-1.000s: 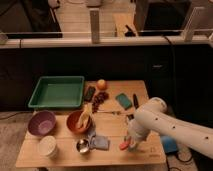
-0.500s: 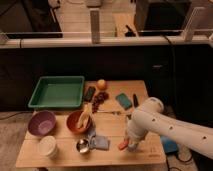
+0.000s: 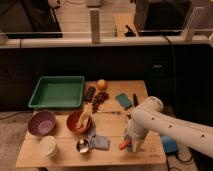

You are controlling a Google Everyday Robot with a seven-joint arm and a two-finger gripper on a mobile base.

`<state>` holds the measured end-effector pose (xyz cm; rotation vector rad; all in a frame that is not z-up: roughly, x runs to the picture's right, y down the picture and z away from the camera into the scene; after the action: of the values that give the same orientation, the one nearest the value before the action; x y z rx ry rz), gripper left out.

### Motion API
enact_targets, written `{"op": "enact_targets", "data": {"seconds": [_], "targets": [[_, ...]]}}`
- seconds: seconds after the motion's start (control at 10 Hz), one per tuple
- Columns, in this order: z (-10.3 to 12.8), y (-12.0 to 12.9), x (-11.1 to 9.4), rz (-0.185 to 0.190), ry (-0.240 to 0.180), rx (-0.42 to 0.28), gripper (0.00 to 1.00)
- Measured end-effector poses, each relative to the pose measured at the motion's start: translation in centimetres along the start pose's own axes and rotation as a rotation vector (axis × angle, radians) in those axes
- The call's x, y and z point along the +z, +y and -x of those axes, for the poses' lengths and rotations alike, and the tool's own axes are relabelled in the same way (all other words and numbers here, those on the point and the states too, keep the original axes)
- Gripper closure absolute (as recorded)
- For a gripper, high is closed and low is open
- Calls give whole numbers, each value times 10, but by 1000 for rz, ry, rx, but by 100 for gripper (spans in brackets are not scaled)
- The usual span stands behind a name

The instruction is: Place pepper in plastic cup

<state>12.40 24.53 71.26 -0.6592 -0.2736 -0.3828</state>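
One slim orange-red pepper (image 3: 123, 145), gripper (image 3: 131, 145) beside it, wooden table (image 3: 115, 127)

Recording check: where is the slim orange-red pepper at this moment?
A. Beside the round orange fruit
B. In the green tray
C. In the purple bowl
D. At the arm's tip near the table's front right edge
D: the pepper shows right at the gripper, low over the table near its front right edge, far from the tray, bowl and fruit.
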Motion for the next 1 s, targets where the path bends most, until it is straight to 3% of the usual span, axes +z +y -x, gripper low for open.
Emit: {"op": "enact_targets", "data": {"seconds": [0.3, 0.7, 1.0], "targets": [[-2, 1, -1, 6, 7, -4, 20], [-1, -3, -10, 6, -39, -30, 20], [-2, -3, -11, 8, -41, -32, 20]]}}
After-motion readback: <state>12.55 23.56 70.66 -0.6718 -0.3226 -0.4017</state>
